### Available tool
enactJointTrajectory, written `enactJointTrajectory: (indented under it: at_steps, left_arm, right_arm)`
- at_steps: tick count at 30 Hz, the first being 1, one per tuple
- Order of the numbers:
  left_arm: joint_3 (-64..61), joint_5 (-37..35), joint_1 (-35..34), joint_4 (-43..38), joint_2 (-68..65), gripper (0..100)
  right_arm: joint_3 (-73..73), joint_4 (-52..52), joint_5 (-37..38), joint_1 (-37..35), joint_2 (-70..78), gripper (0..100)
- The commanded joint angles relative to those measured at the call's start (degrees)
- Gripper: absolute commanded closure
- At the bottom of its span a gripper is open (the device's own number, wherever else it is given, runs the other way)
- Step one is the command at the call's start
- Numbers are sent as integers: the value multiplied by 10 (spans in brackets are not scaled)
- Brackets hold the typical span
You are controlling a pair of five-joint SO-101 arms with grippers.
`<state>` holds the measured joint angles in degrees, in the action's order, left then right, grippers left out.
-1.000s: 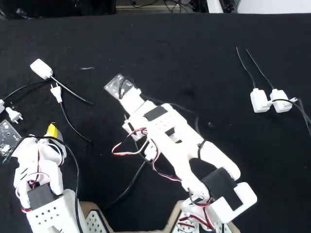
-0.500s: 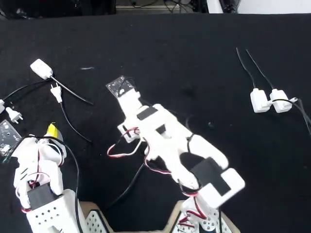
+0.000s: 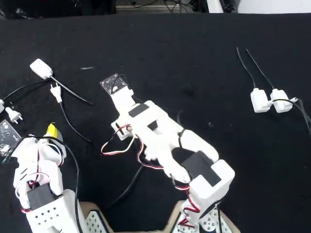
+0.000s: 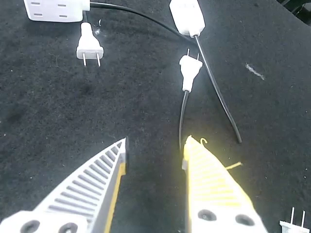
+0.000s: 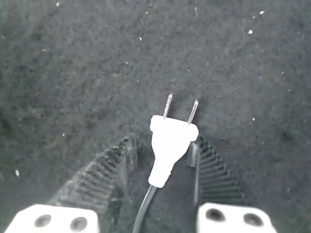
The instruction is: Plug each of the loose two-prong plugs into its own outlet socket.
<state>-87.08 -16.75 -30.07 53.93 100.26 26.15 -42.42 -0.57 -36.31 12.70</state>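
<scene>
My right gripper [image 3: 115, 83] hangs over the mat left of centre, closing on a white two-prong plug [image 5: 172, 140]. Its prongs point away from the wrist, and its black cable [image 3: 127, 188] trails back under the arm. My left gripper [image 4: 154, 151] stands open near the table's front left corner, nothing between its fingers. Ahead of it lie two loose plugs [image 4: 189, 65] [image 4: 90, 47] and two white outlet sockets [image 4: 187, 15] [image 4: 56, 9]. From above, those plugs [image 3: 57, 92] [image 3: 13, 115] and one socket [image 3: 41, 69] lie left of my right gripper.
Two more white outlet blocks [image 3: 260, 99] [image 3: 280, 101] sit side by side at the far right, with thin black cords running back. Black cables [image 3: 73, 92] cross the mat on the left. A small board [image 3: 6, 136] lies at the left edge.
My right arm has come down a little, bringing its gripper to the plug. The left arm has kept still.
</scene>
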Motion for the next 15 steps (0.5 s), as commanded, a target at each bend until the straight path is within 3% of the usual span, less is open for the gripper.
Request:
enactJointTrajectory:
  at_steps: [1, 3, 9, 15]
  left_arm:
    - [33, 5, 7, -9, 5, 805]
    - [33, 5, 7, -9, 5, 805]
    - [33, 5, 7, -9, 5, 805]
    - [33, 5, 7, -9, 5, 805]
  right_arm:
    - [-30, -5, -1, -8, -3, 884]
    - [-33, -11, -1, -7, -3, 993]
    - [-28, -16, 4, 14, -16, 988]
    - [7, -60, 82, -12, -132, 988]
